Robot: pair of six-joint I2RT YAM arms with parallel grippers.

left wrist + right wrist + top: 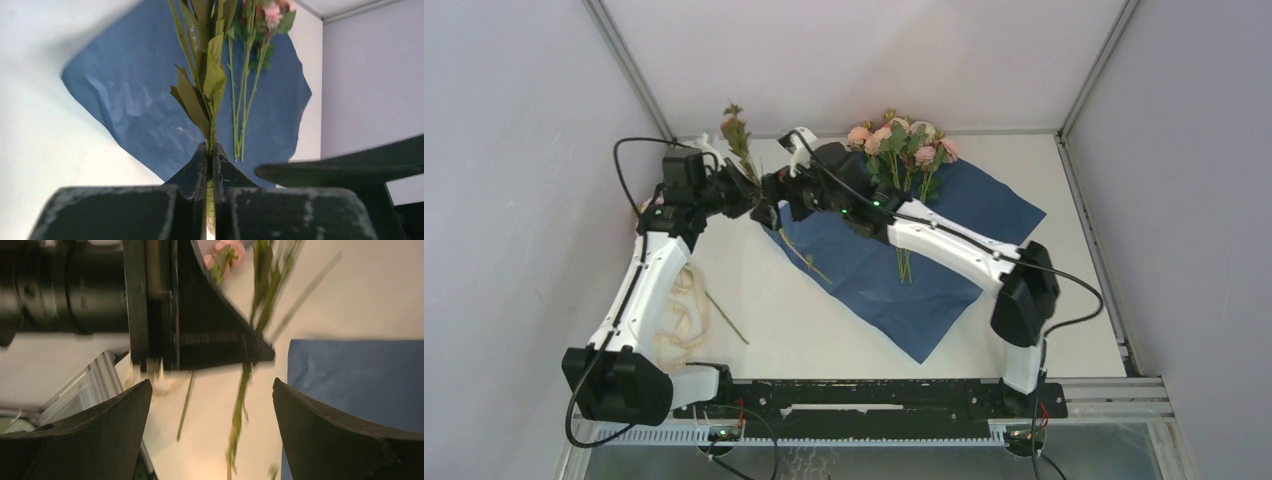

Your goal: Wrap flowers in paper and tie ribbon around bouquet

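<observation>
Flowers (902,145): 1 bunch on 1 paper (989,205), 1 stem (214,85) in left tool (212,152).

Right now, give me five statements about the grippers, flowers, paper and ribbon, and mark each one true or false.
1. The left gripper is shut on a leafy green stem. True.
2. The right gripper clamps that stem too. False: the right gripper is open, holding nothing.
3. The paper lies navy face up. True.
4. The flowers lie unwrapped on the paper. True.
5. The ribbon is tied round the flowers. False: the ribbon lies loose on the table, apart from them.
</observation>
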